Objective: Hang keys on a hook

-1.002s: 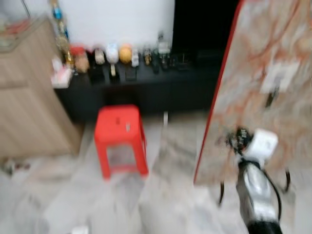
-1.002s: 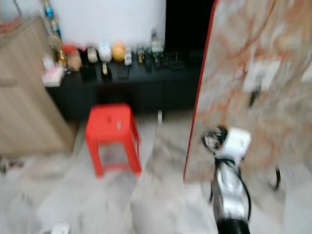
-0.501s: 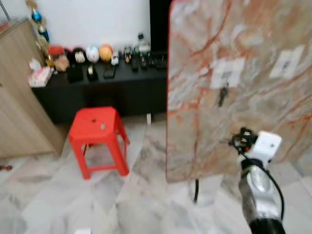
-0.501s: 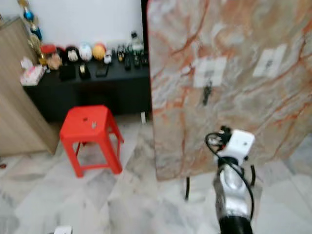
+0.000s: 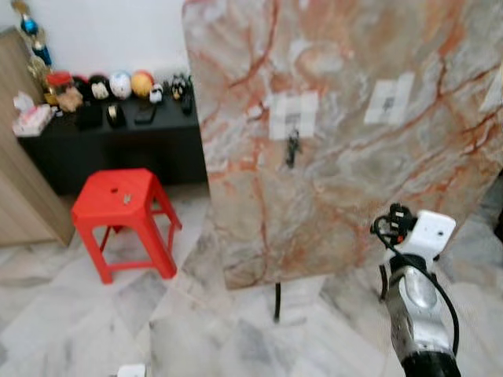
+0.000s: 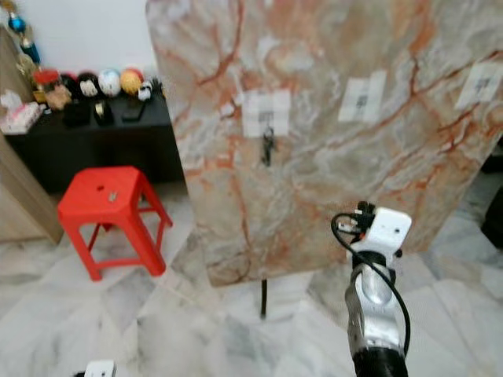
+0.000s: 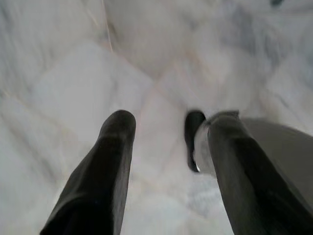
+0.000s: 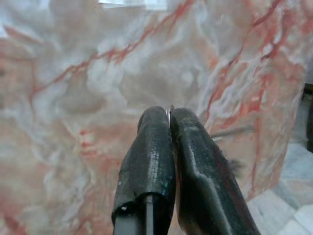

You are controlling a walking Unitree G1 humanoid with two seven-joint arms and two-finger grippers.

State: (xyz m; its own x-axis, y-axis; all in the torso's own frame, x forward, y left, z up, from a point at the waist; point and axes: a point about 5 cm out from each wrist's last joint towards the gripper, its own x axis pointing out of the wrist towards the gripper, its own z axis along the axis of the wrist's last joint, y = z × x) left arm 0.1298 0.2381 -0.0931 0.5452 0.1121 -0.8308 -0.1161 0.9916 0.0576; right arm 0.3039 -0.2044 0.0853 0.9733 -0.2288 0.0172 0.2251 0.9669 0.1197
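Observation:
A tall marble-patterned board stands before me with white hook patches on it. A dark bunch of keys hangs from the left patch. My right arm is raised in front of the board's lower right, below and right of those keys. In the right wrist view my right gripper is shut, pointing at the board, and a thin pale metal edge shows pinched between its tips. My left gripper hangs open over the marble floor, holding nothing.
A red plastic stool stands left of the board. Behind it a low black cabinet carries several small ornaments, with a wooden cupboard at far left. The board's thin black leg meets the floor. The small white top of my left wrist mount shows above the tiles.
The camera has swung right and closer: board, stool and cabinet have slid left and the board looks larger. My right arm holds the same raised pose, gripper shut.

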